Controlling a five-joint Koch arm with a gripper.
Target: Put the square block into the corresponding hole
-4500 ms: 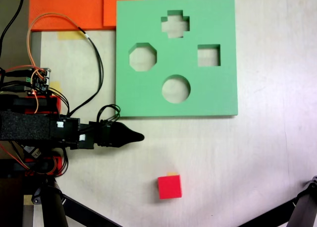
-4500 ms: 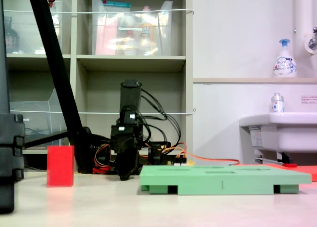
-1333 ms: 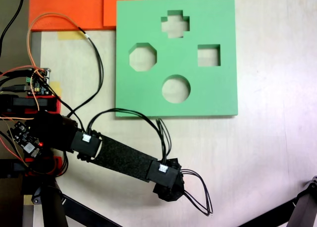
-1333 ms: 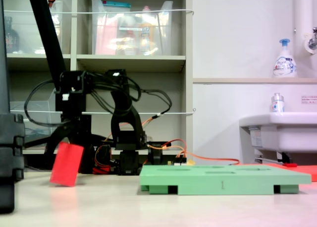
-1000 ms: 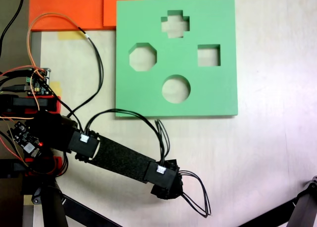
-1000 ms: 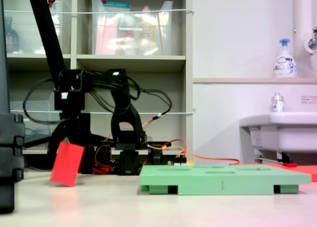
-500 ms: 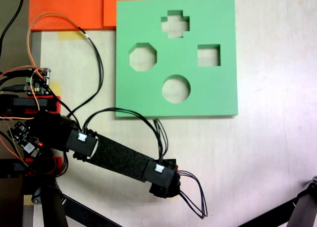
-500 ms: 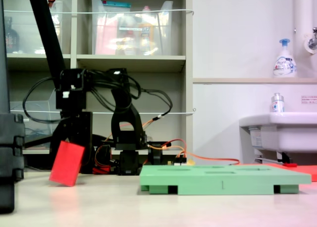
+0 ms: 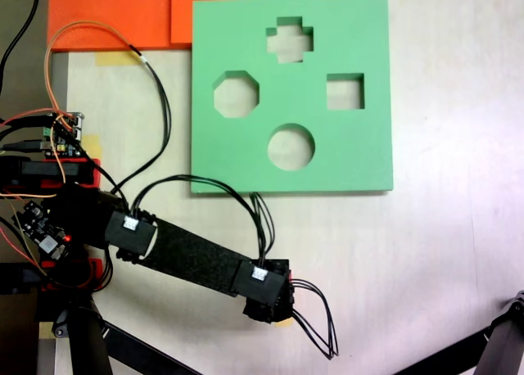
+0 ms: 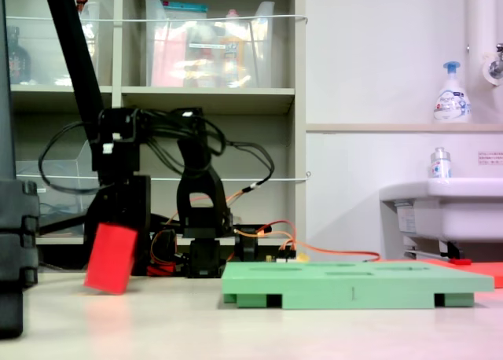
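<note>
In the second exterior view the square block (image 10: 110, 258), a bright red cube, hangs tilted just off the table. My gripper (image 10: 118, 222) is shut on its top from above. In the first exterior view the arm's wrist and gripper (image 9: 266, 297) cover the block, so it is hidden there. The square hole (image 9: 345, 92) is on the right side of the green board (image 9: 360, 158), far up and right of the gripper. In the second exterior view the green board (image 10: 354, 285) lies flat to the right of the block, a gap of table between them.
The board also has a cross cutout (image 9: 289, 39), an octagonal cutout (image 9: 236, 94) and a round cutout (image 9: 291, 146). Orange foam sheets (image 9: 123, 11) lie at the top left. The arm's base, circuit board (image 9: 61, 133) and loose wires fill the left edge. Tripod legs (image 9: 491, 350) cross the bottom.
The gripper and red block have shifted a little toward the second exterior view's right, and the block has risen slightly. In the first exterior view the wrist drifted slightly left.
</note>
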